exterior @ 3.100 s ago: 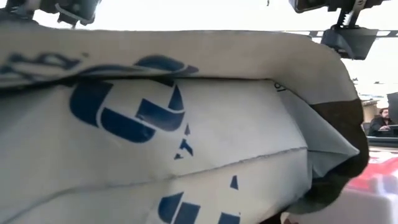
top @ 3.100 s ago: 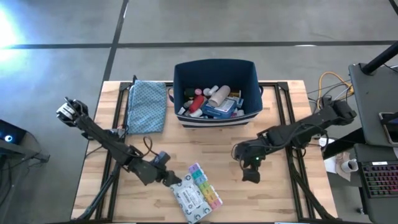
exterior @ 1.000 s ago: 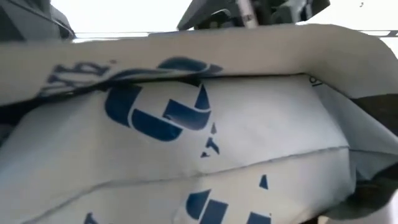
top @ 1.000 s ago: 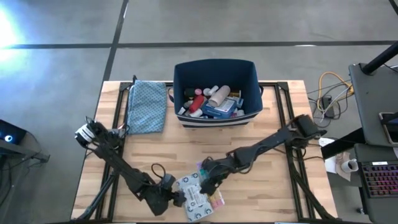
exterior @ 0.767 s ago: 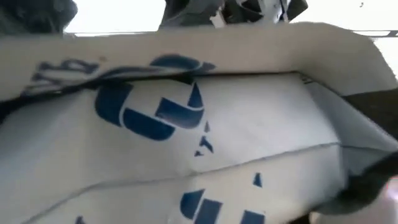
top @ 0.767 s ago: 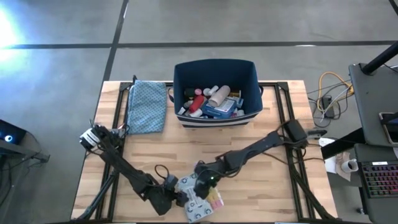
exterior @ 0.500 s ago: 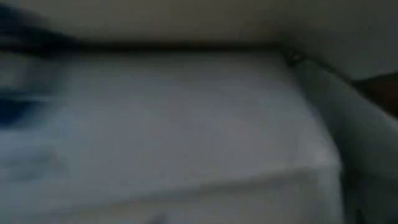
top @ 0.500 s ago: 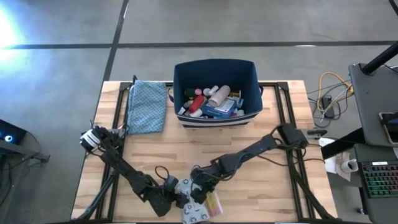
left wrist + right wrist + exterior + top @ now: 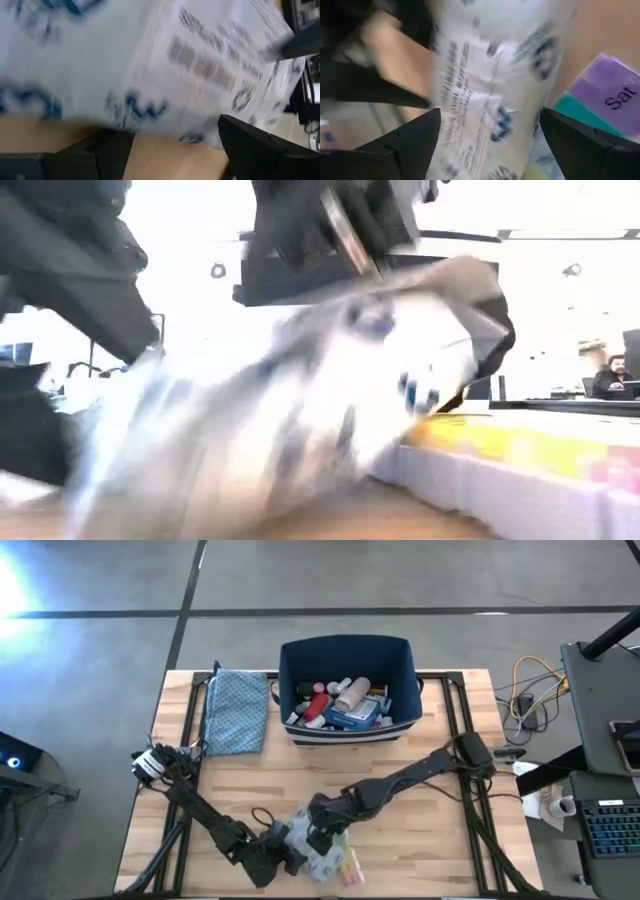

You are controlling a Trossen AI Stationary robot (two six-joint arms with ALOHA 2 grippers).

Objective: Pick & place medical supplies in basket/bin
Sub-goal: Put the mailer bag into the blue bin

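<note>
Your grey-white packet [image 9: 312, 846] is up off the surface [image 9: 440, 840] at the near edge, a little left of centre, crumpled and tilted, with both pincers on it. The right pincer [image 9: 318, 836] comes in from the far right and has the packet's upper part between its fingers [image 9: 405, 145], which stand fairly wide with the packet filling the gap. Your left pincer [image 9: 285, 858] sits at the packet's near-left side; its fingers [image 9: 255, 150] are spread either side of the packet's lower edge, but you cannot tell from here whether they are clamped on it.

Just right of the packet, the multicoloured pill organiser [image 9: 345, 860] lies flat on the surface, touching or partly under it; the low view shows its yellow and pink end [image 9: 520, 455] beside the lifted packet [image 9: 300, 410].

Far across the surface, at the centre, stands the navy bin [image 9: 346, 652], already holding white bottles, tubes and a blue pouch [image 9: 350, 715]. Left of the bin, a blue patterned cloth [image 9: 237, 710] lies flat.

A person [image 9: 613, 376] sits in the room beyond, at the right.
</note>
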